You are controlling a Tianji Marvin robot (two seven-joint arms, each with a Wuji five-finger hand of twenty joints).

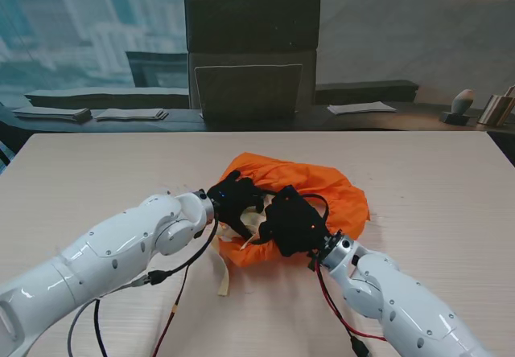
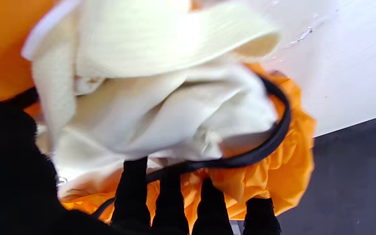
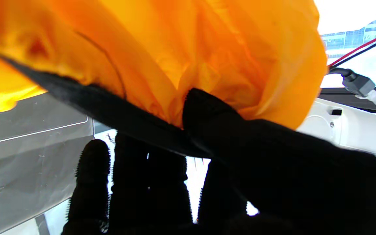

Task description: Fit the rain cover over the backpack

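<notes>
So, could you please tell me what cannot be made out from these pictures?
- Backpack: stand view hides nearly all of it under the orange rain cover; the blurred left wrist view shows just some cream fabric amid the cover and its black hem.
- Left hand and right hand: stand view shows black gloves bunched at the cover's near edge, individual fingers unclear.
- Right hand's grip: right wrist view shows the thumb against the black hem; the fabric hides the rest.

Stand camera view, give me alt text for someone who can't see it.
Two black-gloved robot hands, the left hand open and the right hand gripping, are at the near edge of an orange rain cover bunched over a cream backpack on a wooden table. A chair stands beyond the table.
</notes>
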